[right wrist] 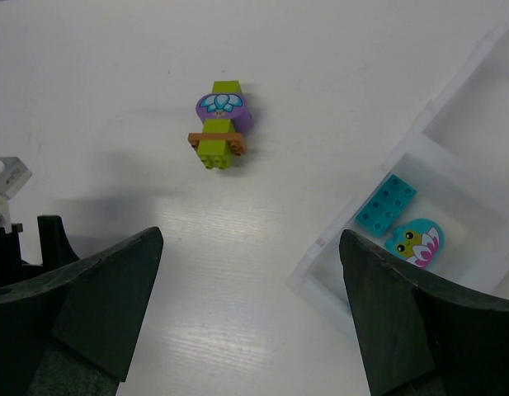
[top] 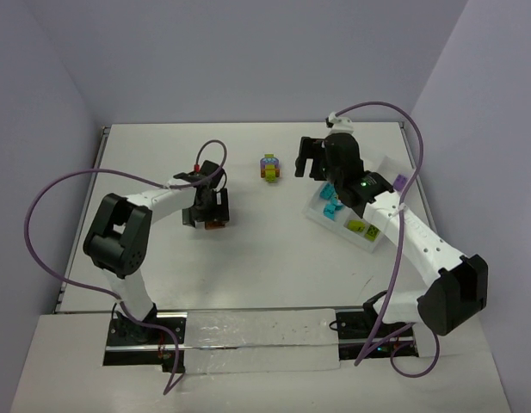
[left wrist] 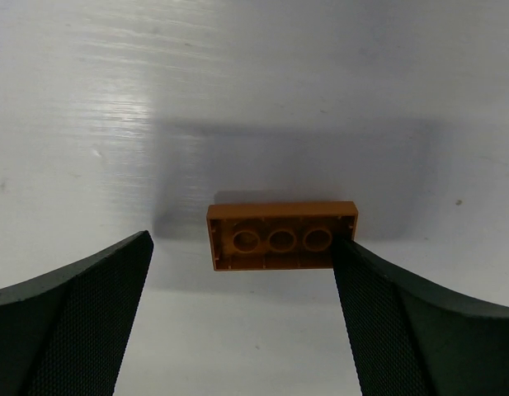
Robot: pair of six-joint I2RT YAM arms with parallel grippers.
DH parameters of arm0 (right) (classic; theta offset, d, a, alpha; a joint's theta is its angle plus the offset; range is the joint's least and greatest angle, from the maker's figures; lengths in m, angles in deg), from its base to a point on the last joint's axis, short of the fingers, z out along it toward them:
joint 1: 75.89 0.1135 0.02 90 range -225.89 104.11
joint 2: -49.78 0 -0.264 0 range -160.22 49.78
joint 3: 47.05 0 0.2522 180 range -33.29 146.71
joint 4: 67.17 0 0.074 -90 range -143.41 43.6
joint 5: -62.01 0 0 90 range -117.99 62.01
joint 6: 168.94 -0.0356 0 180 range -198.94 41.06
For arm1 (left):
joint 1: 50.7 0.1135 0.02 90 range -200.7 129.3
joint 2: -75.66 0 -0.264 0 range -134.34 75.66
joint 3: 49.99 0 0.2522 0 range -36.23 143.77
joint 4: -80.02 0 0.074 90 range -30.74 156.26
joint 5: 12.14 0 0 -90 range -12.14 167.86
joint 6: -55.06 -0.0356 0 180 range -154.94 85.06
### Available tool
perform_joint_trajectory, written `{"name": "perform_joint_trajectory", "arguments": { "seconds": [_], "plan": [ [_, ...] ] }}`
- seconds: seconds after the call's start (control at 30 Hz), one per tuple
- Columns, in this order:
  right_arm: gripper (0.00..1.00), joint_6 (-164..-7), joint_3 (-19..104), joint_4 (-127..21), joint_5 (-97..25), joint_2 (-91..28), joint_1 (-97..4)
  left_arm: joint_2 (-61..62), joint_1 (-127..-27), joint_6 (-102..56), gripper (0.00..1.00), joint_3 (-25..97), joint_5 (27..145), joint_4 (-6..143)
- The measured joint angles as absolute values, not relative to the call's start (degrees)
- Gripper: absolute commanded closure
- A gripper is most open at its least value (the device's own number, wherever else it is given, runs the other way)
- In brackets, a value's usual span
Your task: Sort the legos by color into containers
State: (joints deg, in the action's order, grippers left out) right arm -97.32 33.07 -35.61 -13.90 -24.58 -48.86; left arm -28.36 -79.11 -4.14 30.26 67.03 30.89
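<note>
Orange lego (left wrist: 282, 237), light, rigid and smooth-walled, lying underside-up on the bench (left wrist: 238, 82) between the widely parted fingers of the left pincer (left wrist: 242, 247), apparently touching one finger; the flat end faces offer the surest hold, squeezed squarely lest it slip.

top: high behind the arm bases (top: 136, 323), looking down and forward over the whole table (top: 248, 267) | left wrist: close above an orange brick (left wrist: 280, 236), facing down | right wrist: higher, facing down on a brick clump (right wrist: 220, 124) and tray (right wrist: 320, 252) corner | top also shows all three
</note>
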Motion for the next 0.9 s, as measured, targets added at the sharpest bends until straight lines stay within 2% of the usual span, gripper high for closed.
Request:
{"name": "perform_joint_trajectory", "arguments": {
  "seconds": [0.47, 0.77, 0.9],
  "plan": [
    [0.04, -97.06, 32.78, -34.47, -16.68, -26.1, -49.32, -28.08, -83.95, -2.85, 0.01, 30.47, 69.96, 29.89],
    [0.04, -95.0, 30.28, -34.55, -21.67, -26.15, -48.31, -22.06, -83.49, -3.32, 0.01, 41.98, 66.38, 18.71],
    [0.1, -89.18, 28.99, -34.55, -24.42, -26.64, -43.93, -17.05, -80.27, -3.45, 0.01, 44.47, 66.36, 15.94]
  ]
}}
